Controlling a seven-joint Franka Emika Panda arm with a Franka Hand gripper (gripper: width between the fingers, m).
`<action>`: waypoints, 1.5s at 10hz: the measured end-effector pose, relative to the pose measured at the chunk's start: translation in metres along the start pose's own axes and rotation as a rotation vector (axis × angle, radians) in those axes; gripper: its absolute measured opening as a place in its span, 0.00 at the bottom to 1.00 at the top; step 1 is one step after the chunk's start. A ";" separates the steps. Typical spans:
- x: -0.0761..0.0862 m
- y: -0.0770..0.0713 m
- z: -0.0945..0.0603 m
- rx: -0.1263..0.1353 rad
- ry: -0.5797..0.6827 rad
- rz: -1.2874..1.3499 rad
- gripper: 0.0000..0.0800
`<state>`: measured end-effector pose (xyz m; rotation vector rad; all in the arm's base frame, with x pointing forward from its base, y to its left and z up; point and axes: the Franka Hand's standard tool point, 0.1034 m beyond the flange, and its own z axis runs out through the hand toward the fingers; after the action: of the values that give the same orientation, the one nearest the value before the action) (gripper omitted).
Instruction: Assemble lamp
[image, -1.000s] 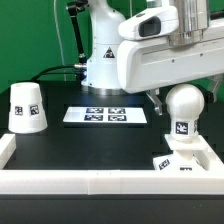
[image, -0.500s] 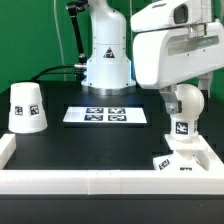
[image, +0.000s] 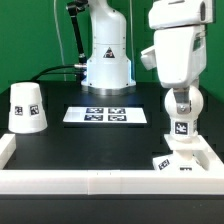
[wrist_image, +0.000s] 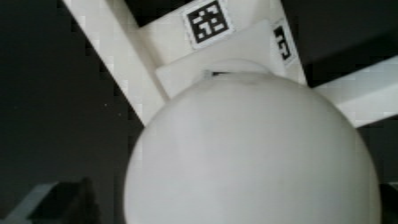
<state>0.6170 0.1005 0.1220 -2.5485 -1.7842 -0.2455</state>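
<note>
Base block (image: 186, 160): flat on the tabletop (image: 90, 145), at the exterior view's right.
Bulb (image: 183, 118): upright on the base block, round top up.
End effector (image: 179, 97): above the base block, at the bulb's top; open, not gripping the bulb.
Shade (image: 27, 106): well apart from the base block, wide end down.
Marker board (image: 105, 115): between shade and base block.

I see glossy white rounded arm shell (image: 178, 45) upper right, white pedestal (image: 106, 68) centre top, triangle sticker (image: 105, 54), black cables (image: 62, 40) upper left
</note>
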 end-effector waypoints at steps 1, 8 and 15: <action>-0.001 0.000 0.001 -0.001 -0.006 -0.054 0.87; -0.011 -0.002 0.009 0.011 -0.016 0.011 0.72; -0.008 0.000 0.007 0.014 -0.016 0.690 0.72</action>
<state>0.6151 0.0942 0.1140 -2.9532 -0.8053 -0.1845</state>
